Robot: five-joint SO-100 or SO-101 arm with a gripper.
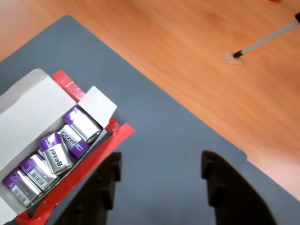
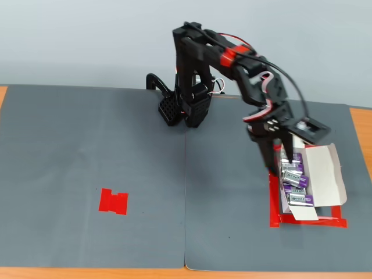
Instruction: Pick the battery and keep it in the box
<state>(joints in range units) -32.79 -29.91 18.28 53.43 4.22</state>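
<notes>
The white box (image 1: 28, 101) stands open at the left of the wrist view, flaps folded out. Several purple and silver batteries (image 1: 82, 124) lie in a row inside it; no battery shows outside the box. My gripper (image 1: 161, 159) is open and empty, its two black fingers (image 1: 108, 180) wide apart over the grey mat just right of the box. In the fixed view the gripper (image 2: 279, 154) hangs over the far end of the box (image 2: 325, 168), with the batteries (image 2: 295, 186) below it.
Red tape (image 1: 101, 154) frames the box, also seen in the fixed view (image 2: 308, 222). A small red tape patch (image 2: 113, 201) lies on the grey mat (image 2: 87, 145) at the left. A thin grey rod (image 1: 262, 42) lies on the wooden table (image 1: 187, 47).
</notes>
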